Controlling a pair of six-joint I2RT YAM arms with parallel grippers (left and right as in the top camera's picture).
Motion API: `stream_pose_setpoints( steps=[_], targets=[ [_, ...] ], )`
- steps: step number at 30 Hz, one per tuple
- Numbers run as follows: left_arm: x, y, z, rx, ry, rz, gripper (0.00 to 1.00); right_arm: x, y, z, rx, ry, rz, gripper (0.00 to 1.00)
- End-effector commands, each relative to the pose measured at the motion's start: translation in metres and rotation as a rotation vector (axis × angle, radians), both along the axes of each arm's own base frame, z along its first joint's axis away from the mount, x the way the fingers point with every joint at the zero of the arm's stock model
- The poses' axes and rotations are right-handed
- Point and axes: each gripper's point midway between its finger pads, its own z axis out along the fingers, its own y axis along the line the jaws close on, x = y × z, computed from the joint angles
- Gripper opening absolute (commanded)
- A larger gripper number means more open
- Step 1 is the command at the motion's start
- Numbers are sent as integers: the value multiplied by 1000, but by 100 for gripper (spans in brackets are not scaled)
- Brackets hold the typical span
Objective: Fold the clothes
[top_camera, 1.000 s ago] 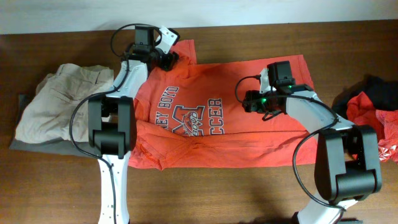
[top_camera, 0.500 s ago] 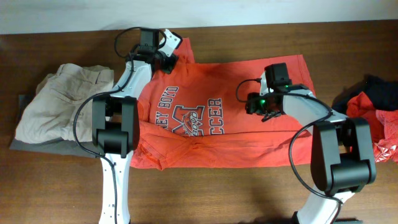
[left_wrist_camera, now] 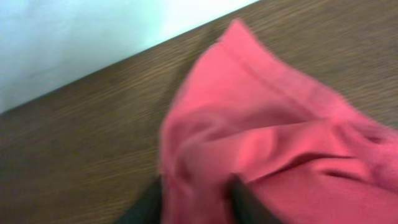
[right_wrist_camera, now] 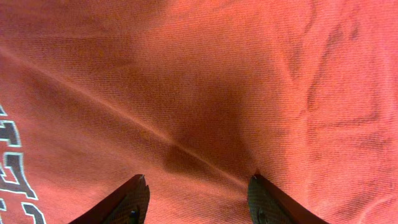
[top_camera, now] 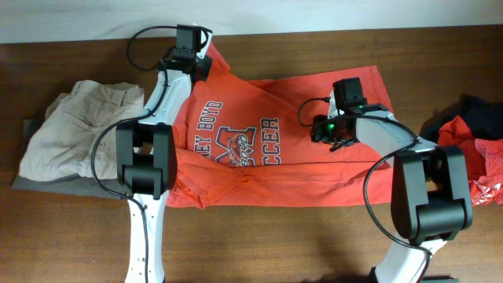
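The orange-red T-shirt (top_camera: 275,169) lies spread across the middle of the table, its navy-and-white print facing up. My left gripper (top_camera: 201,64) is at the far edge, part open at the shirt's upper-left sleeve. In the left wrist view the bunched red fabric (left_wrist_camera: 280,124) fills the gap between the dark fingers of the left gripper (left_wrist_camera: 198,202). My right gripper (top_camera: 331,134) rests on the shirt's right half. In the right wrist view the right gripper (right_wrist_camera: 198,186) is open, with flat fabric (right_wrist_camera: 186,81) and one long crease beneath it. A red shirt (top_camera: 464,141) and a black garment (top_camera: 481,110) lie at the right edge.
A beige garment (top_camera: 78,126) is piled at the left on a grey cloth (top_camera: 47,182). The brown wooden table (top_camera: 299,244) ends at a white wall (top_camera: 78,20) along the back, close behind the left gripper.
The left gripper has moved left and toward the back edge, dragging the sleeve with it, so the shirt's upper-left corner is stretched out. The right gripper has barely shifted.
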Motion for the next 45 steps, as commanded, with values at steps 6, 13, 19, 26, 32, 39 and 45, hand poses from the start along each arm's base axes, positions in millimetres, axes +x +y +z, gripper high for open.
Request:
stream_pose_setpoints(
  steps=[6,13,19,26,32,39,45],
  targets=[
    [1,36,-1,91,-14,158,84,-29,-9,-47,-58,142,-19,56],
    [-6,-2,-17,-146,79,-39,79,-20,-11,-38,-48,108,-28,56],
    [-21,-45,-11,-447,143,-270,76,-17,-16,-25,-47,85,-35,56],
    [1,-10,10,-599,56,-173,99,-13,-26,-20,-47,78,-54,56],
    [21,6,36,-654,-70,-187,99,-3,-34,-8,-45,55,-72,56],
    [21,-12,30,-635,-72,-228,99,-3,-35,-5,-46,61,-73,56],
    [15,-41,13,-600,-43,-299,99,-4,-31,-5,-24,65,-66,56]
  ],
)
